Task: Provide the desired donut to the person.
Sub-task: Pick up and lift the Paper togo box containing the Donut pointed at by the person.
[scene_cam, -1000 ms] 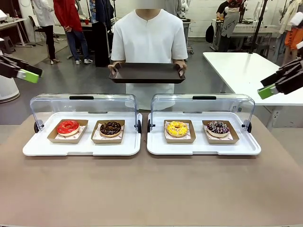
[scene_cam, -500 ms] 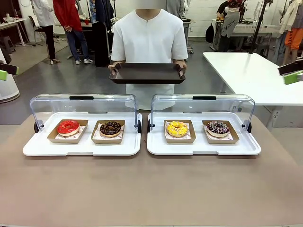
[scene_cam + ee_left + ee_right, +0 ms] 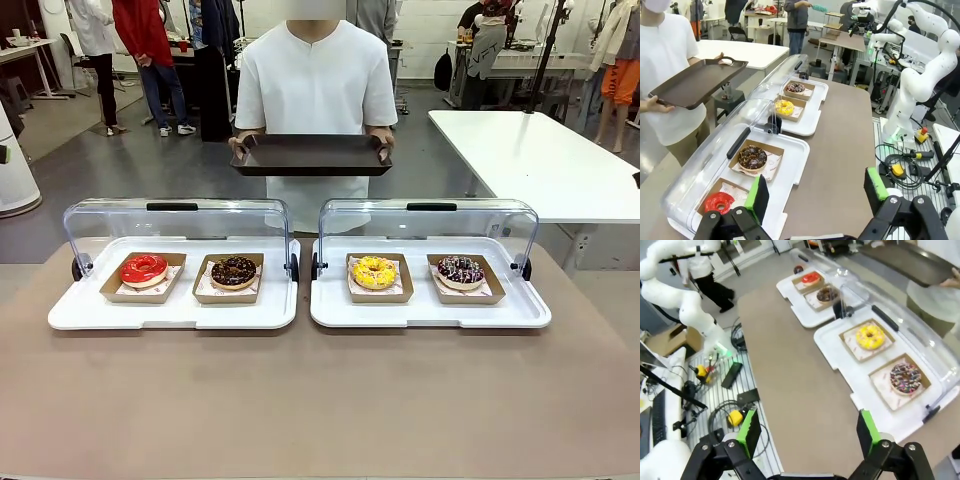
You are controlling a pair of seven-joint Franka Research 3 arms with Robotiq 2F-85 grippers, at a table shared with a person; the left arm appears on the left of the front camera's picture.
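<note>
landmark: yellow donut [image 3: 374, 271], lying in a brown paper tray in the left slot of the right serving tray [image 3: 430, 312]
sprinkled dark donut [image 3: 460, 269]: just beside the yellow donut on its right, in its own paper tray on the same serving tray
chocolate donut [image 3: 234, 271]: left of the yellow donut, across the narrow gap between the two serving trays, in the right slot of the left serving tray [image 3: 170, 312]
red donut [image 3: 143, 269]: farthest left of the yellow donut, beyond the chocolate donut
clear lids [image 3: 430, 215]: swung up and standing just behind the yellow donut and its three neighbours
table [image 3: 320, 400]: brown top under the yellow donut's serving tray
person [image 3: 315, 80]: standing behind the yellow donut, a little to its left
dark brown tray [image 3: 310, 155]: held level by the person at its two short ends, above and behind the yellow donut, apart from the serving trays
left gripper [image 3: 816, 192]: fingers spread wide with nothing between them, raised well apart from the yellow donut, which lies past the red and chocolate donuts in the left wrist view
right gripper [image 3: 807, 429]: released, fingers wide and holding nothing, raised well apart from the yellow donut on the robot's side of it
desired donut: cannot tell which one; the yellow donut and the three others all rest in their paper trays
</note>
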